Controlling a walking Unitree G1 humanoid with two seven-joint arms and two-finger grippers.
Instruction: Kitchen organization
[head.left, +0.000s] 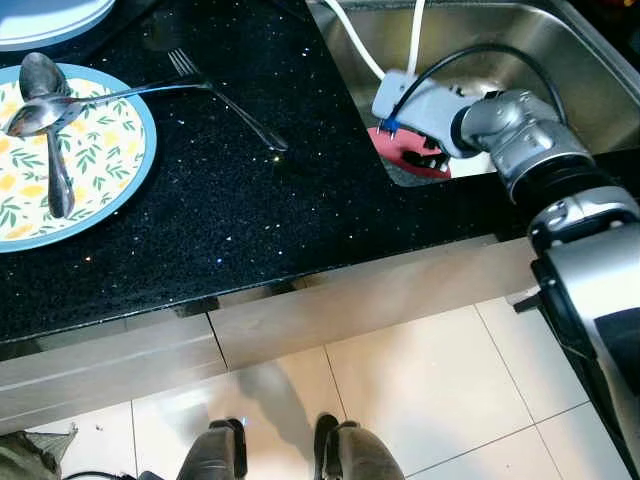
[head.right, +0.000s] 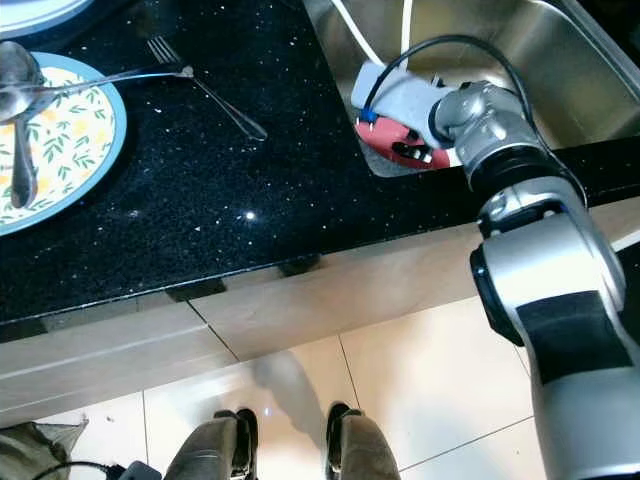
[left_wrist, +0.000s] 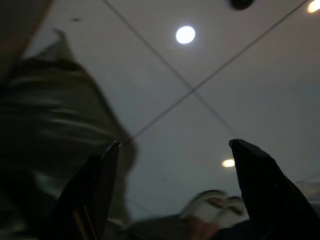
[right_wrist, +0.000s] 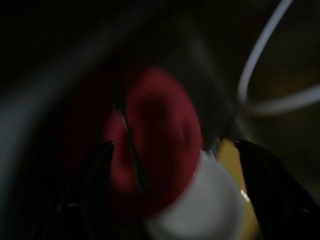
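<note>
I have the right gripper (right_wrist: 172, 150) reaching down into the near left corner of the steel sink (head.left: 560, 60), low over a red dish (head.left: 405, 152) that lies on the sink floor. In the right wrist view its two black fingers (right_wrist: 90, 185) stand spread apart, with the blurred red dish between and beyond them and something white and yellow (right_wrist: 210, 200) close in front; nothing is pinched, so I log it as released. Two white cords (head.left: 355, 40) run across the sink on the far side of the wrist. On the black speckled countertop (head.left: 250, 220), left of the sink, a fork (head.left: 225, 92) lies with the end of a spoon's handle touching it. Further left sits a blue-rimmed plate with a leaf pattern (head.left: 125, 175), carrying two spoons (head.left: 45, 110) whose bowls overlap at the plate's far side; a long handle stretches from them toward the fork. The left gripper (left_wrist: 172, 190) hangs at my side over pale floor tiles (left_wrist: 200, 75), its fingers apart and holding nothing. My two feet (head.left: 290, 450) stand on the tiles below the counter edge.
</note>
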